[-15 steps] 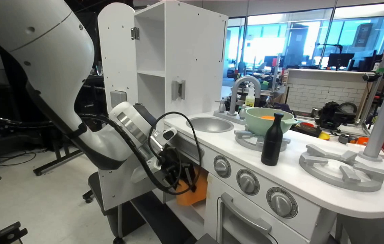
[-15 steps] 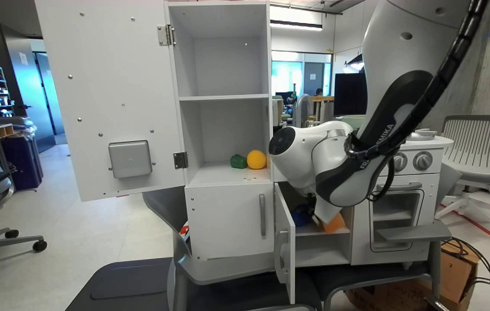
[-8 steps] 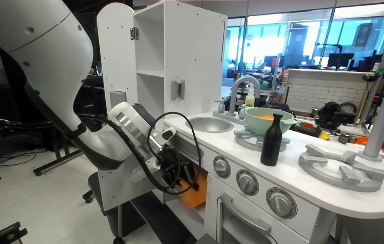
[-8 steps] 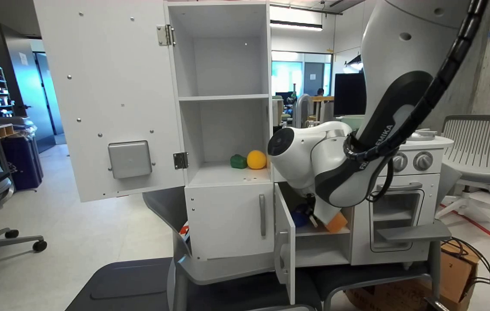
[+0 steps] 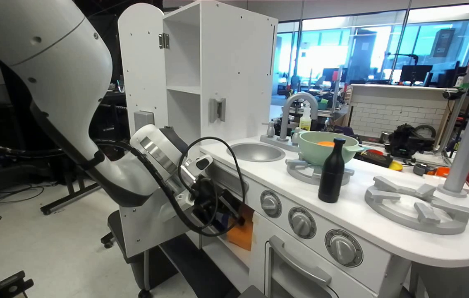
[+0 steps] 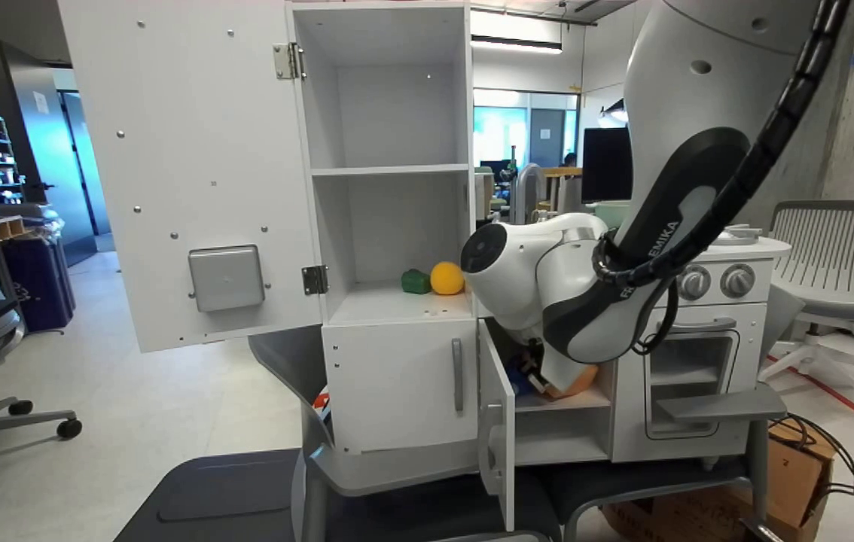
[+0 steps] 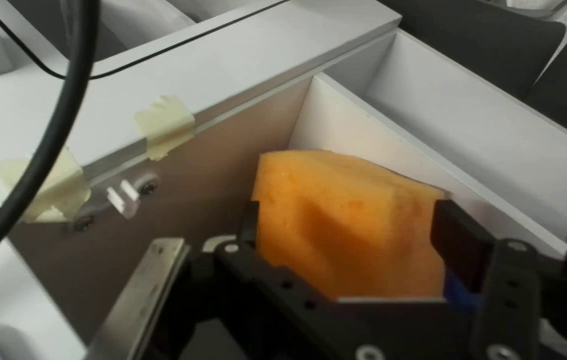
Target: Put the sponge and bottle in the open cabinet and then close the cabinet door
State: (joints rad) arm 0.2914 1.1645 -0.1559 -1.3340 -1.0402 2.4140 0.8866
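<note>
Sponge (image 7: pixel 336 215), orange foam: inside the cabinet (image 6: pixel 561 438), between the jaws of the gripper (image 7: pixel 347 232). Jaws set wide apart, one on either side of the sponge; contact cannot be told. Wrist view: sponge broad and near, masking tape (image 7: pixel 166 122) left of the gripper. Both exterior views: sponge partly hidden behind gripper or Panda arm (image 6: pixel 574 286). Bottle (image 5: pixel 332 176), black, upright on countertop (image 5: pixel 356 207), higher than the gripper: in an exterior view only. Cabinet door (image 6: pixel 506 421): standing open beside the gripper.

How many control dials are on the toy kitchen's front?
3, in a row below the countertop: left dial, middle dial and right dial in an exterior view. The arm may hide more.
</note>
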